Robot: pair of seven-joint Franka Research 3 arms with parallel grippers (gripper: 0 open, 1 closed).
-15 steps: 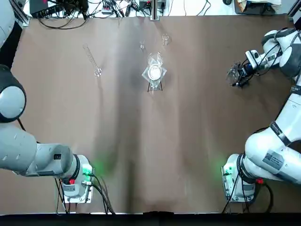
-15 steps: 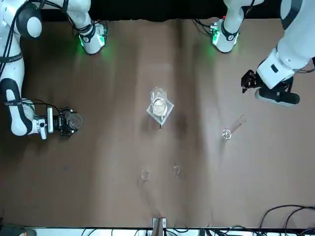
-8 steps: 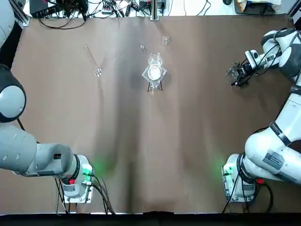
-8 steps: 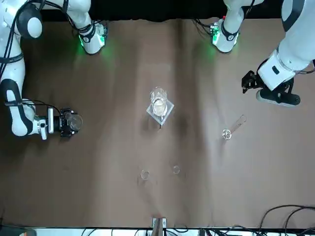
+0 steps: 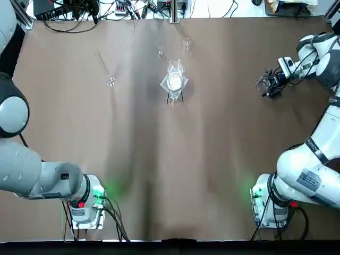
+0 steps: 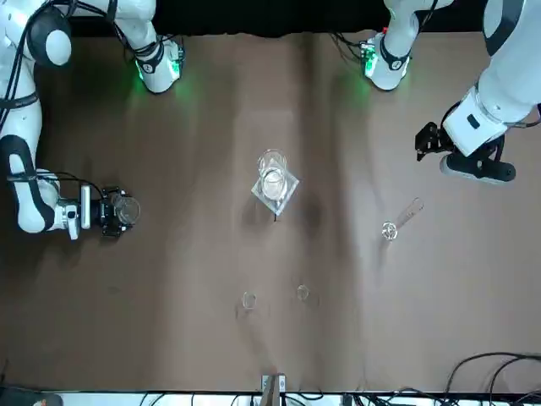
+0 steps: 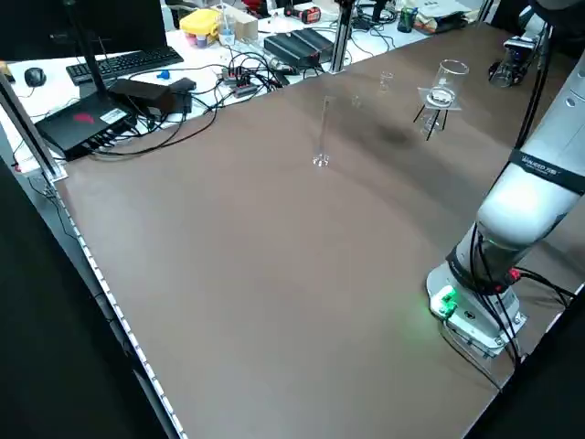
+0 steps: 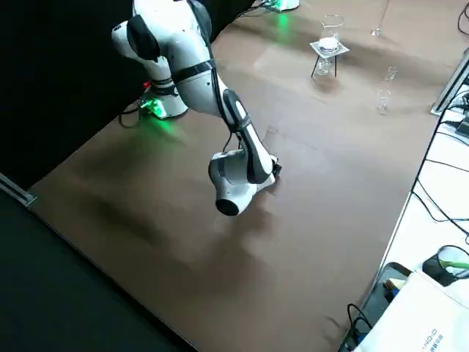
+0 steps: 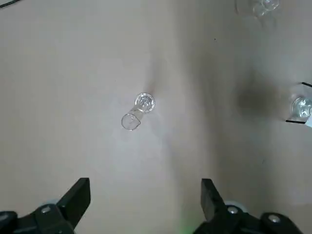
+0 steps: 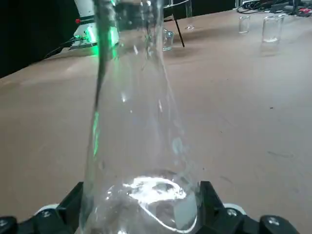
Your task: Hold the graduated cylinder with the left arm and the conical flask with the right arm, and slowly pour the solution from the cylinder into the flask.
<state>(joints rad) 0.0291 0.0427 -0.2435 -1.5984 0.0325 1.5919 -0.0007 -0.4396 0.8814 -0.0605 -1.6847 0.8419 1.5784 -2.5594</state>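
Observation:
The graduated cylinder (image 5: 104, 68) stands upright on the far left of the brown table, free of either gripper; it is the slim clear tube (image 7: 322, 137) in the left side view. High above it my left gripper (image 9: 144, 187) is open and looks down on the cylinder's mouth and foot (image 9: 138, 110). In the front view that left gripper (image 6: 461, 156) hangs nearer the arm bases than the cylinder (image 6: 400, 220). At the right edge of the table my right gripper (image 5: 271, 85) is open around the conical flask (image 5: 263, 84). The flask's wide base (image 10: 146, 195) fills the span between its fingers.
A glass vessel with a white disc on a dark tripod (image 5: 174, 82) stands mid-table towards the far side. Two tiny clear glass pieces (image 5: 186, 43) (image 5: 160, 53) sit behind it. Cables and electronics (image 7: 137, 91) line the far edge.
My right gripper and the flask have shifted only slightly at the table's right edge. The left gripper has held still above the cylinder.

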